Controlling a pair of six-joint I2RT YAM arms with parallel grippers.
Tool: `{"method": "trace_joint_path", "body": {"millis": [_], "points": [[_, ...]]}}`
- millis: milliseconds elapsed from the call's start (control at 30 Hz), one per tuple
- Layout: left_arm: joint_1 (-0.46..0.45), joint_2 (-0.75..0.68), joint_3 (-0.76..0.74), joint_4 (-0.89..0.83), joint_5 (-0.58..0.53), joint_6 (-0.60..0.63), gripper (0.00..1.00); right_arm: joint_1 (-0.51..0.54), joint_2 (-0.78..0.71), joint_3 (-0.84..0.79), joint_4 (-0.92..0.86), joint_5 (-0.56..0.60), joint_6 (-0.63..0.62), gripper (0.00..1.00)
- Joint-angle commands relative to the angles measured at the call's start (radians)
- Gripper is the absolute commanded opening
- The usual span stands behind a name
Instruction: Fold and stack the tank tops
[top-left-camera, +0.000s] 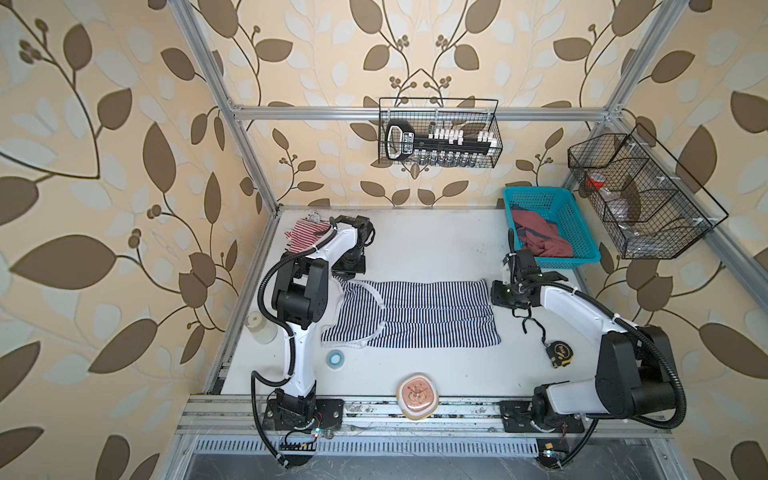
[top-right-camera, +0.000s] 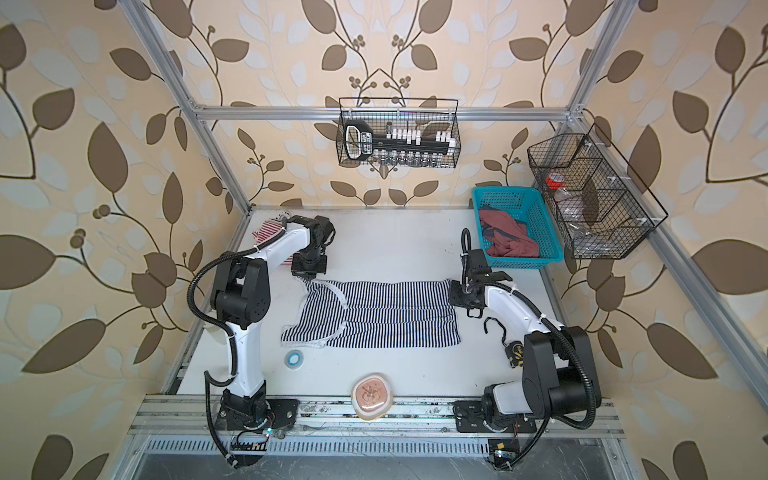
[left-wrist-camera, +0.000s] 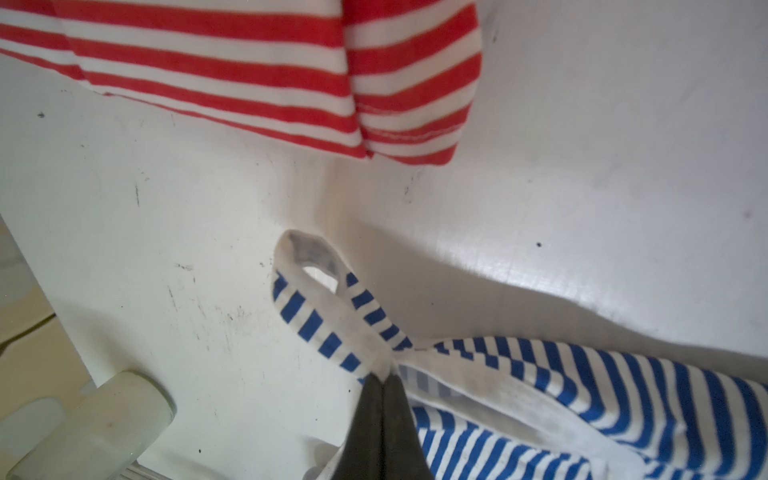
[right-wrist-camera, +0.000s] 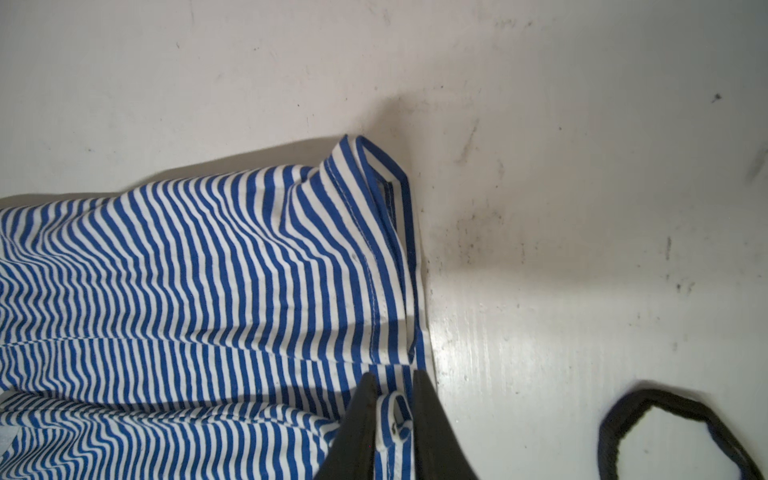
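Shows navy-and-white tank top (top-left-camera: 415, 313) spread flat in middle of white surface (top-left-camera: 436, 245), straps at left, hem at right. Shows left gripper (left-wrist-camera: 384, 376) pressed together on a white-trimmed strap, and right gripper (right-wrist-camera: 395, 392) pinching a fold of hem. Farther off, at far left corner, red-and-white tank top (top-left-camera: 305, 235), bunched, partly under left arm.

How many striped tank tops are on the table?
2. The navy-and-white top lies spread mid-table; the red-and-white top sits in the far left corner, partly behind the left arm. The blue basket may hide more.
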Motion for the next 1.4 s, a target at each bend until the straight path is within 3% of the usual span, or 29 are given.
{"method": "trace_joint_path", "body": {"millis": [0, 433, 533, 800, 1133, 1367], "points": [[0.011, -0.070, -0.035, -0.009, -0.029, -0.050, 0.02, 0.004, 0.001, -0.016, -0.006, -0.010, -0.006, 0.18], [0.011, -0.167, -0.219, 0.103, -0.055, -0.157, 0.09, 0.007, 0.001, -0.023, -0.005, -0.017, -0.009, 0.18], [0.011, -0.178, -0.249, 0.132, -0.039, -0.174, 0.18, 0.007, -0.001, -0.024, -0.007, -0.015, -0.008, 0.18], [0.011, -0.212, -0.299, 0.161, -0.048, -0.205, 0.17, 0.012, -0.018, -0.016, -0.021, -0.012, -0.010, 0.18], [0.011, -0.320, -0.257, 0.179, 0.016, -0.222, 0.21, 0.025, -0.021, 0.012, -0.037, -0.009, -0.008, 0.18], [0.010, -0.179, -0.172, 0.198, 0.059, -0.193, 0.21, 0.030, -0.029, 0.019, -0.048, -0.007, -0.009, 0.18]]}}
